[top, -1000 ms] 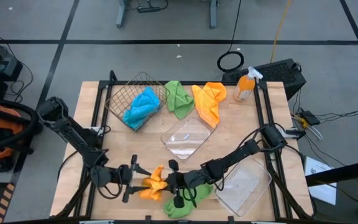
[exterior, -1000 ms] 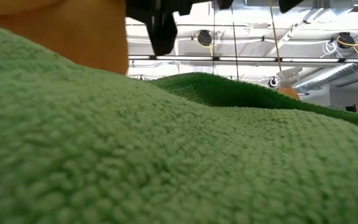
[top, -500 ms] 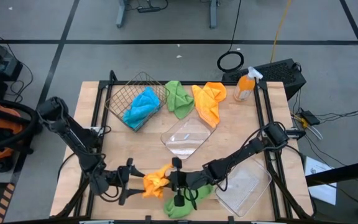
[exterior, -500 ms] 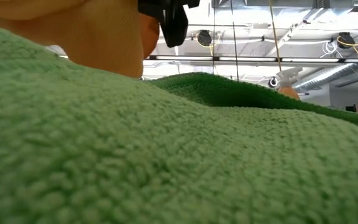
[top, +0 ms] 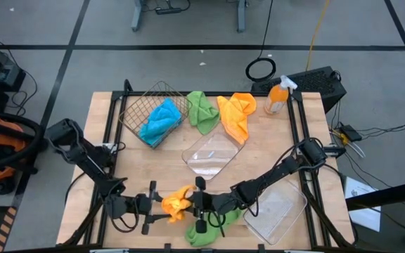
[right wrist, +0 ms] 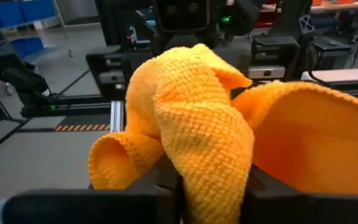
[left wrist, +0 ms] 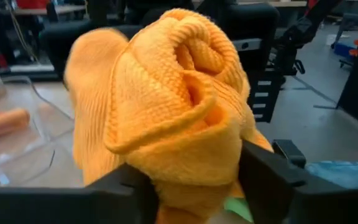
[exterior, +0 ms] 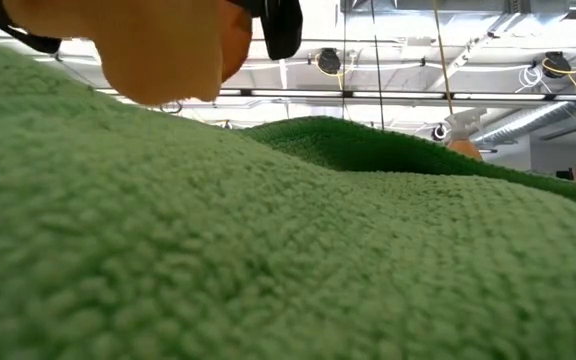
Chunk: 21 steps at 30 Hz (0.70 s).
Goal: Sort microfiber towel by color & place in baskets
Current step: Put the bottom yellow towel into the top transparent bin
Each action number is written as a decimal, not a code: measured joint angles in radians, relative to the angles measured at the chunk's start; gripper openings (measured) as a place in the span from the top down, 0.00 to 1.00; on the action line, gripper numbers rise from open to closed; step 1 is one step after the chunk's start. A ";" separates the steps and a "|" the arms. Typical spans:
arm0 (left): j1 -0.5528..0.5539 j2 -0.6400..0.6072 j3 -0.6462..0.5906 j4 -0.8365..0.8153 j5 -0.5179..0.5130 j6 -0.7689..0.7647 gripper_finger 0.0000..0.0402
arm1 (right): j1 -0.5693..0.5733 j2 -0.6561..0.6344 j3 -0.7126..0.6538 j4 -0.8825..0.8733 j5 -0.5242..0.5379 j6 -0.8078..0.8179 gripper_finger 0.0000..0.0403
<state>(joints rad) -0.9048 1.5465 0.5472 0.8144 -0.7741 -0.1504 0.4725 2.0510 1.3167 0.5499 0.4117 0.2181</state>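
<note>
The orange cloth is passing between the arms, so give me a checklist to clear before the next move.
1. Left tool around the orange cloth: ok, fingers flank the cloth in the left wrist view.
2. Right tool on the same cloth: ok, its fingers flank it too.
3. Cloth clear of the green cloth beneath: ok, the low view shows a gap.
4. Second orange cloth binned: not ok, it lies on the table beside the spray bottle.
5. Clear trays free: ok, both look empty.
6. Wire basket holds only blue: ok, one blue cloth in it.
</note>
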 joint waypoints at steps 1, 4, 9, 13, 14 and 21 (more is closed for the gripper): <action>0.002 0.007 0.000 0.012 0.000 0.017 0.61 | 0.000 0.000 0.000 0.000 0.000 0.008 0.82; 0.011 0.020 0.006 0.020 -0.016 0.052 0.76 | 0.000 0.000 0.000 0.000 0.003 0.042 0.74; 0.019 0.033 0.023 0.019 -0.024 0.096 0.92 | 0.005 0.000 0.000 0.001 -0.002 0.058 0.59; 0.021 0.034 0.031 0.025 -0.030 0.109 0.93 | 0.006 0.001 0.000 0.003 -0.056 0.058 0.44; 0.021 0.034 0.030 0.025 -0.031 0.109 0.92 | 0.006 0.002 0.000 0.000 -0.066 0.058 0.41; 0.033 0.034 0.035 0.042 -0.034 0.116 0.87 | 0.002 0.013 0.000 -0.003 -0.072 0.058 0.25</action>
<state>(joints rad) -0.8714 1.5806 0.5827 0.8563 -0.8085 -0.0347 0.4749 2.0644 1.3167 0.5469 0.3397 0.2764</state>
